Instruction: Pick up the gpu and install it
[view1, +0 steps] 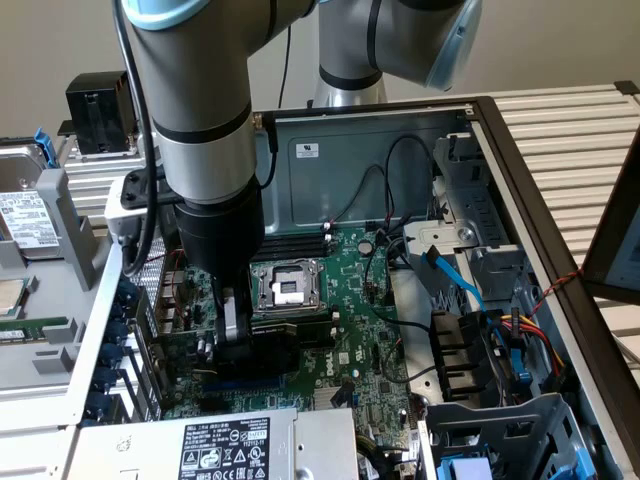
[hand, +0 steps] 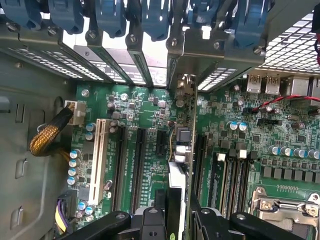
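Observation:
The gpu (hand: 181, 150) shows edge-on in the wrist view, standing upright over the motherboard's (hand: 150, 150) expansion slots. Its silver end bracket (hand: 182, 82) reaches the case's rear slot openings. My gripper (hand: 177, 212) is shut on the card, with one black finger (hand: 156, 210) on each side. In the exterior view my gripper (view1: 232, 335) is lowered deep into the open case, just in front of the CPU socket (view1: 285, 283). The card's black body (view1: 295, 335) extends from it towards the exterior view's right. Whether the card sits fully in a slot I cannot tell.
Blue slot latches (hand: 150, 20) line the rear wall. A white PCI slot (hand: 100, 155) and a braided cable (hand: 47, 137) lie beside the card. The power supply (view1: 215, 445), a drive cage (view1: 500, 440) and a blue data cable (view1: 455, 280) crowd the case. A hard drive (view1: 25, 215) lies outside.

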